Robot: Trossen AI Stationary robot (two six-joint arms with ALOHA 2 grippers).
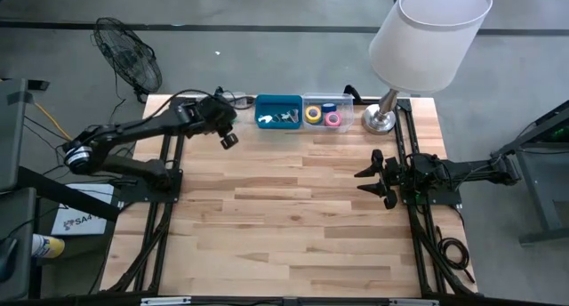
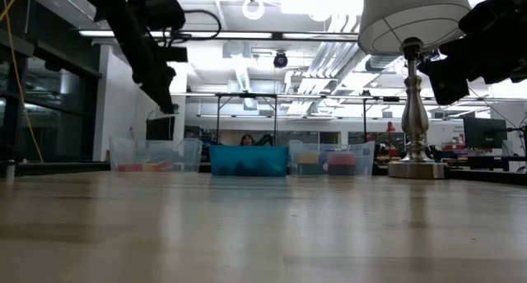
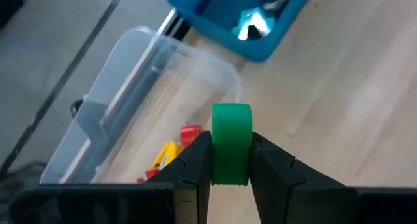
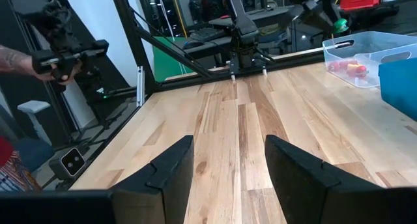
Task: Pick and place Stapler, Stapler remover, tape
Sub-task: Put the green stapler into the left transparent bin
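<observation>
We see the left gripper (image 3: 231,162) clamped on a green piece (image 3: 231,142), raised at the far left near the clear bin (image 3: 130,94). Tape rolls (image 1: 323,116) sit in the far right bin. Right gripper (image 4: 228,165) waits open, right side. Next, we judge: lower and release into a bin.

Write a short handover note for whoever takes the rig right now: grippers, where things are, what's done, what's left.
Left gripper: shut on a small green piece, held in the air above the clear bin at the table's far left, beside the blue bin.
Right gripper: open, empty, waiting at the table's right side.
Tape rolls: yellow, pink and blue, in the clear bin right of the blue one.
Done: red and yellow pieces lie in the left clear bin.
Left: release the green piece, probably there.
</observation>
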